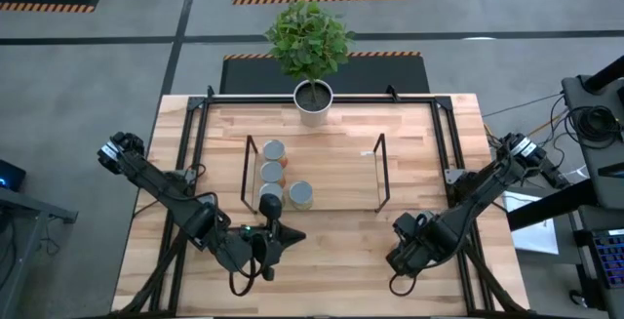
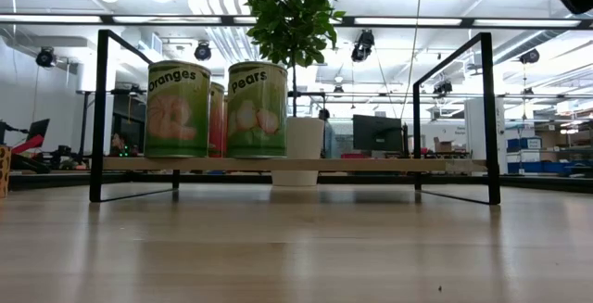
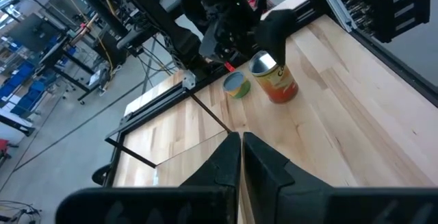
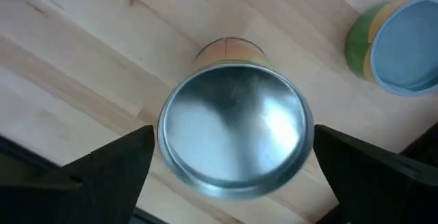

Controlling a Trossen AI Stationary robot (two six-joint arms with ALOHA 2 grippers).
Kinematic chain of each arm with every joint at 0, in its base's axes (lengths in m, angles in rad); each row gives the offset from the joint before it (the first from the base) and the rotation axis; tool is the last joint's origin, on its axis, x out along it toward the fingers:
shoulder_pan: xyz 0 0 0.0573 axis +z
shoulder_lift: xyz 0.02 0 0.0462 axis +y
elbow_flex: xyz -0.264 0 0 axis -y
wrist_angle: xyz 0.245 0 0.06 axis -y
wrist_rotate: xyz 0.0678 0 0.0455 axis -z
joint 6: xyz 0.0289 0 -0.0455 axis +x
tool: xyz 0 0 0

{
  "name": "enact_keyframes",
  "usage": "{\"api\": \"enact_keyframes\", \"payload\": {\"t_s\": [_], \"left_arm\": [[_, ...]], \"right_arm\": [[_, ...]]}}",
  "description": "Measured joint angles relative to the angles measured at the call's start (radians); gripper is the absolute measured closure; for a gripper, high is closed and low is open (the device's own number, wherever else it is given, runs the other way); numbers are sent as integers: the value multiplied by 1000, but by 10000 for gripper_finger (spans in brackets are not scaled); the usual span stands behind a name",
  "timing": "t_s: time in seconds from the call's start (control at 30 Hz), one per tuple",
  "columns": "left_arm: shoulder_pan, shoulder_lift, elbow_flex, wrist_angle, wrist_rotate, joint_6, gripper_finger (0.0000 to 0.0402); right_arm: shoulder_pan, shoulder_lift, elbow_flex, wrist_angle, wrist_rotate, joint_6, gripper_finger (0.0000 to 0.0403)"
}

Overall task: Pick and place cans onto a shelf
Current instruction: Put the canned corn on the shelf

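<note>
light: bright overhead ceiling lamps | glare: on can top [image 4: 236,129] | shadows: soft | focus: foreground tabletop blurred

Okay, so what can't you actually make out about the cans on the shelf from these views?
- Low view: a third can is only a red sliver between the Oranges can and the Pears can; anything behind them is hidden.
- Right wrist view: the silver-topped can shows only its lid and a strip of its orange side; the green can is cut off by the edge.
- High view: labels too small; a dark arm covers one spot on the shelf.
</note>
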Motion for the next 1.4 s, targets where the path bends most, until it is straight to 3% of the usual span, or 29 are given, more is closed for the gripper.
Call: {"api": "enact_keyframes", "payload": {"t_s": [0.23,0.47,0.7,0.87,1.13,1.4], "left_arm": [[0,0,0,0,0,-4,402],[0,0,0,0,0,-7,402],[-2,-1,0,-19,1,1,402],[-3,-16,-5,-28,1,21,402],[14,-136,-123,68,0,53,402],[18,-288,-267,231,-1,49,402]], "right_arm": [[-12,38,0,3,-5,-21,26],[-18,35,0,3,-24,-21,101],[-27,32,29,0,-83,-134,100],[-35,36,135,4,-73,-245,71],[-84,38,328,4,98,-458,95],[-246,42,440,3,218,-799,87]]}}
